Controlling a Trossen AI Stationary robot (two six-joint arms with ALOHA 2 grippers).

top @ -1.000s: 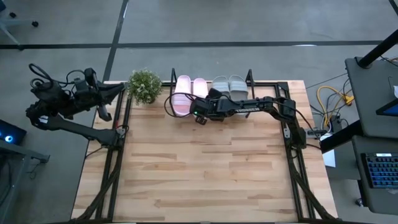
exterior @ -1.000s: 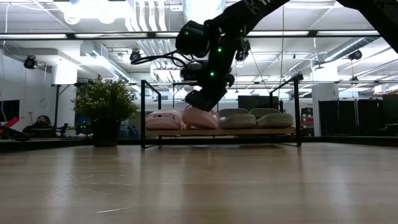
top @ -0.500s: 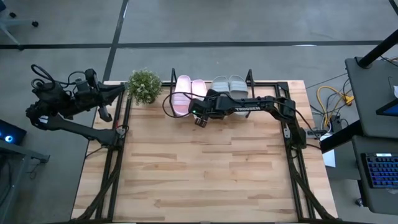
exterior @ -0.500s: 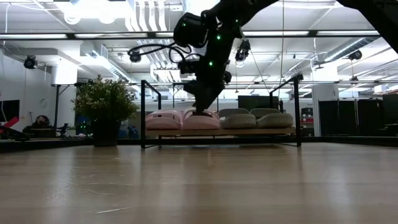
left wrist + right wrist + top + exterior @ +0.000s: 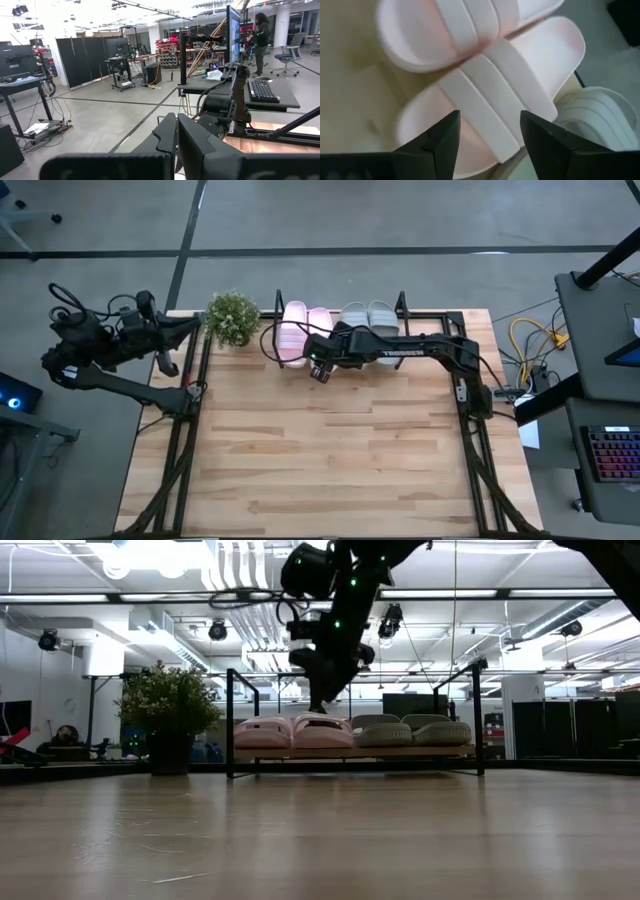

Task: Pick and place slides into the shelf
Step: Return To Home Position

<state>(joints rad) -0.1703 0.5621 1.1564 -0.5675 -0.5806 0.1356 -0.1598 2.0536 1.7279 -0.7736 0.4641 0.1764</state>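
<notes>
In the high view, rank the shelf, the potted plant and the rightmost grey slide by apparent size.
Largest: the shelf.
Then the potted plant.
Smallest: the rightmost grey slide.
Right gripper hovers open over a pink slide.

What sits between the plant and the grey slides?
The two pink slides, side by side on the shelf, in the high view. Right gripper hovers open above them; left gripper waits beside the plant.
</notes>
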